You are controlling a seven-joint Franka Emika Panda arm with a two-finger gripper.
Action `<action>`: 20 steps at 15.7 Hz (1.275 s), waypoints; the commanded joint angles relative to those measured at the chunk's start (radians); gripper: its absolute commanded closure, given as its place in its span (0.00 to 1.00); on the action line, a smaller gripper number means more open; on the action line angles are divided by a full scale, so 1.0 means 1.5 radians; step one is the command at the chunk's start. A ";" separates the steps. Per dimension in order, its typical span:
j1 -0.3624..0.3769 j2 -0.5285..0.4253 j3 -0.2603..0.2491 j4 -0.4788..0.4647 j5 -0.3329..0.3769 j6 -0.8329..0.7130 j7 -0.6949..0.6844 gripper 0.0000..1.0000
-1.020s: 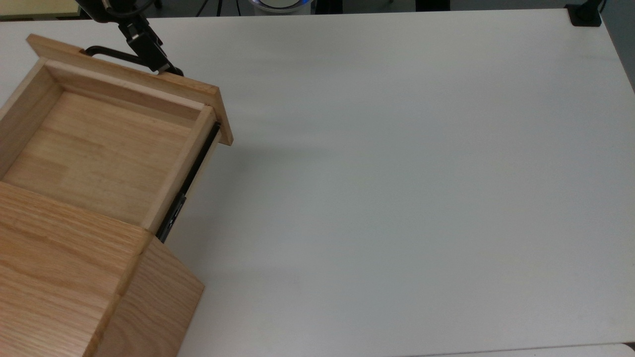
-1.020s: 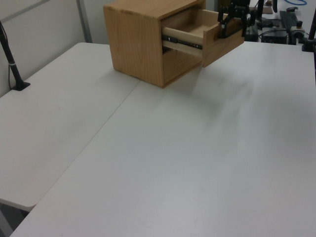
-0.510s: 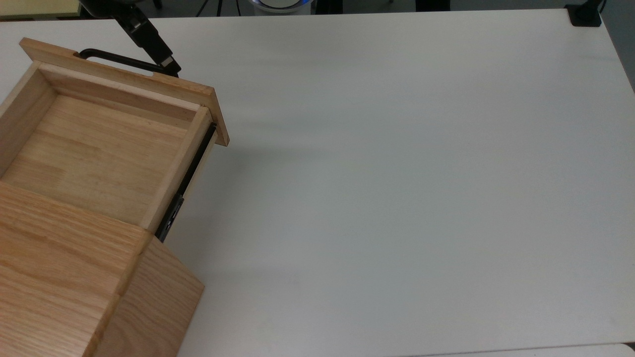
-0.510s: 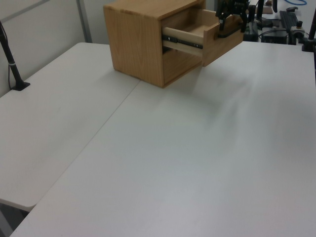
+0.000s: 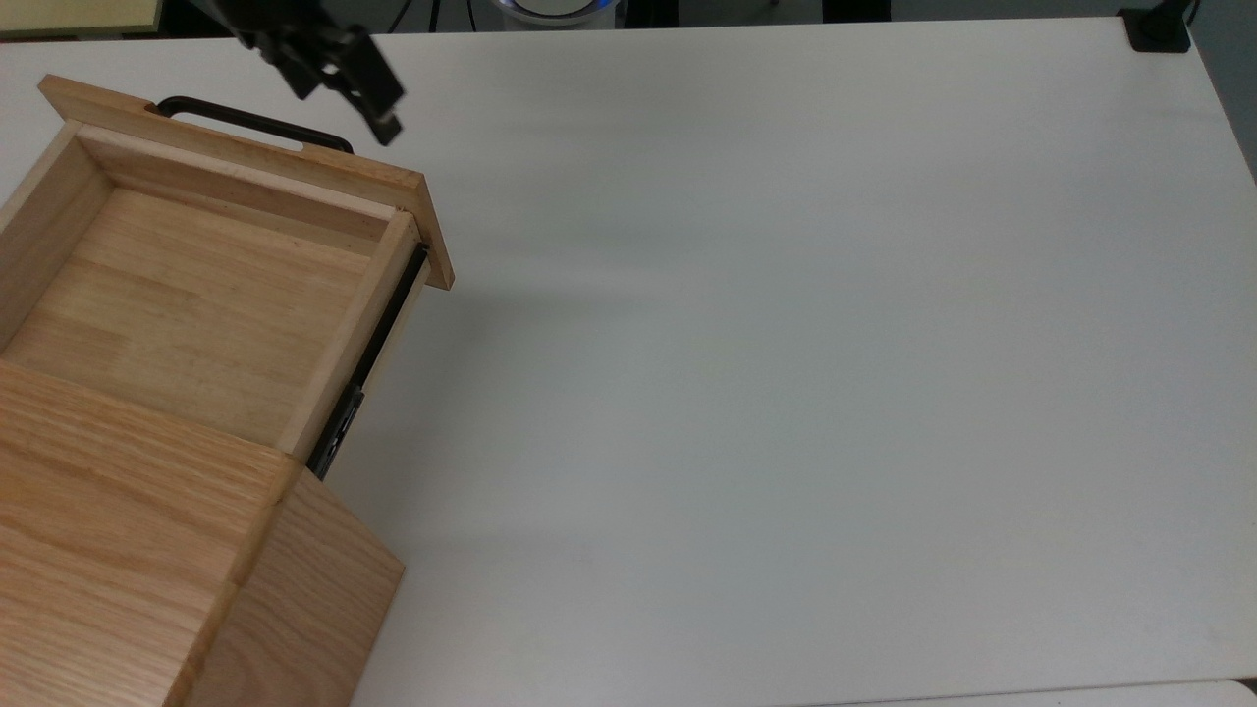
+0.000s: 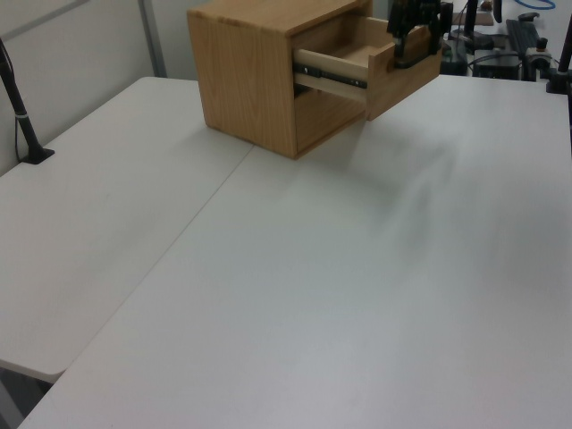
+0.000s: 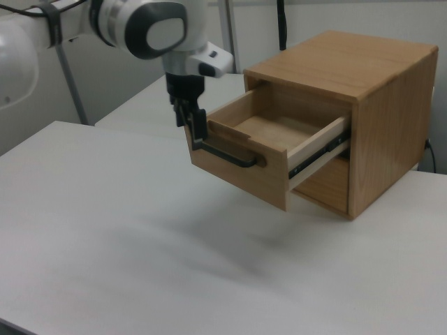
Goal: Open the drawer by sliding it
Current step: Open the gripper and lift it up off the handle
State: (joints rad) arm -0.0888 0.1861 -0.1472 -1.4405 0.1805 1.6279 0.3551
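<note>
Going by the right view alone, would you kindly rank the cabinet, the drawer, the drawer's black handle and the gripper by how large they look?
1. Cabinet
2. Drawer
3 and 4. Handle and gripper: they look alike in size, so I would not rank them.

gripper (image 5: 378, 113) let go of handle (image 5: 250, 123), now off it, shifted toward the top view's right, clear of the bar. drawer (image 5: 196, 285) slid back in a bit vs 1 s ago.

Cabinet (image 5: 118, 550) – cut off – top view's left edge.
</note>
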 commanded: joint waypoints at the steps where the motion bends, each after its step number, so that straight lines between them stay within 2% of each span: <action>1: 0.037 -0.023 -0.005 -0.008 -0.036 -0.001 -0.064 0.00; 6: 0.089 -0.044 -0.004 -0.012 -0.129 -0.070 -0.143 0.00; 9: 0.097 -0.045 -0.004 -0.012 -0.132 -0.097 -0.189 0.00; 15: 0.090 -0.055 -0.009 -0.010 -0.133 -0.094 -0.193 0.00; 20: 0.078 -0.055 -0.014 -0.009 -0.126 -0.093 -0.247 0.00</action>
State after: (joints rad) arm 0.0374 0.1277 -0.1632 -1.4395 -0.0030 1.4990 0.0336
